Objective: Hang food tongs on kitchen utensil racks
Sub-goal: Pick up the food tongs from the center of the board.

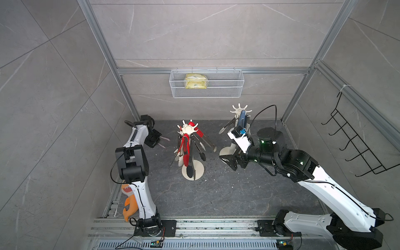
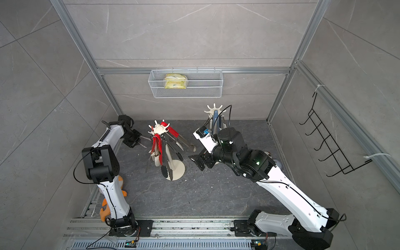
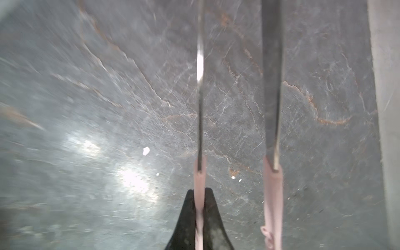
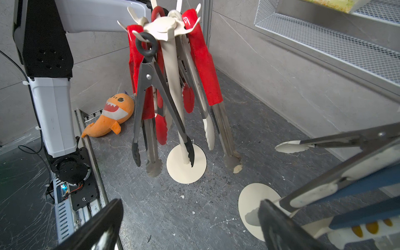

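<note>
My left gripper (image 3: 199, 191) is shut on one pink-sleeved arm of a pair of food tongs (image 3: 273, 190), whose two steel arms run away from the camera over the dark floor. In both top views this gripper (image 1: 159, 142) (image 2: 139, 141) holds the tongs (image 1: 165, 139) just left of the left cream utensil rack (image 1: 189, 129). That rack (image 4: 166, 25) carries several red, black and cream-tipped tongs. My right gripper (image 4: 190, 216) (image 1: 229, 162) is open and holds nothing. It is held up high beside the right rack (image 1: 239, 110), where blue-grey tongs (image 1: 242, 119) and cream-tipped tongs (image 1: 225, 127) hang.
A white wire basket (image 1: 206, 93) with a yellow packet hangs on the back wall. On the right wall is a black wire hook rack (image 1: 355, 142). An orange plush shark (image 1: 129, 201) lies behind the left arm's base. The racks' round bases (image 1: 199, 171) stand on the dark floor.
</note>
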